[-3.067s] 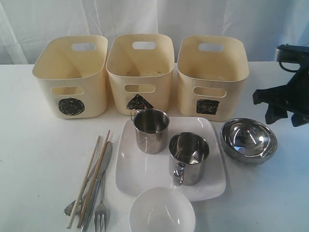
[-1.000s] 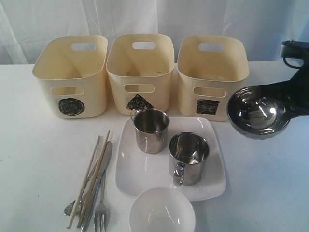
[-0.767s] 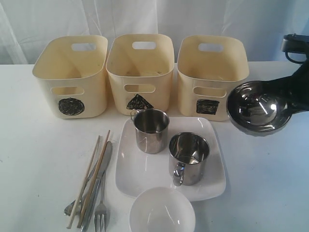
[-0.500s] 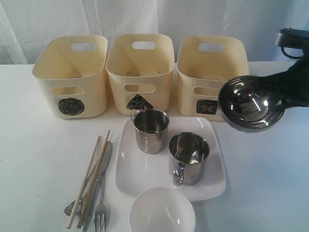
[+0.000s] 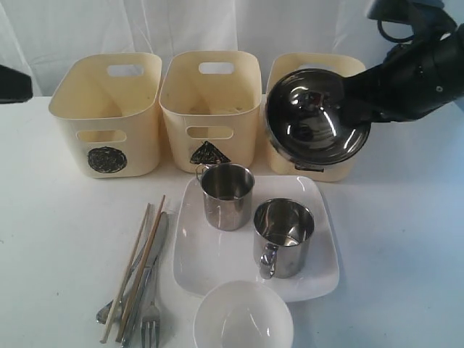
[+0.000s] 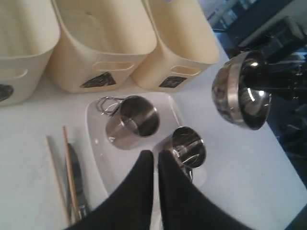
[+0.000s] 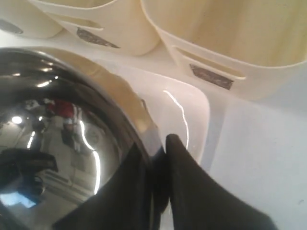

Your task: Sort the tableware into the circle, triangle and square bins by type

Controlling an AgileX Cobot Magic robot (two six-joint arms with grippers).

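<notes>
**Lifting the first piece: steel bowl in the air, everything else still on the table**

Exterior view: the right gripper (image 5: 362, 109) pinches the rim of the steel bowl (image 5: 317, 119) and holds it tilted, its mouth toward the camera, in front of the square bin (image 5: 312, 59). The circle bin (image 5: 69, 138) and triangle bin (image 5: 177, 141) look empty as far as their insides show. Nothing seems sorted yet. 2 steel mugs (image 5: 227, 196) (image 5: 283, 237) stand on the white square plate (image 5: 210, 261), and the white bowl (image 5: 243, 319) sits just beside its near edge. The chopsticks (image 5: 141, 261), knife (image 5: 156, 250), fork (image 5: 152, 322) and spoon (image 5: 105, 313) lie bunched to the left. The bowl covers the square mark, the frame's lower edge cuts the white bowl, and the spoon is mostly buried.

Left wrist view: the left gripper (image 6: 154, 155) hangs at the far left, away from the plate and mugs. It is empty, its fingers drawn almost together with only a slit between them. From here the steel bowl hangs clear of the bins; whether it is over the square bin yet, I cannot tell.

Right wrist view: 1 finger lies inside the bowl and 1 outside, clamped on the rim. The bowl fills the lower left of the frame and hides much of the table.
</notes>
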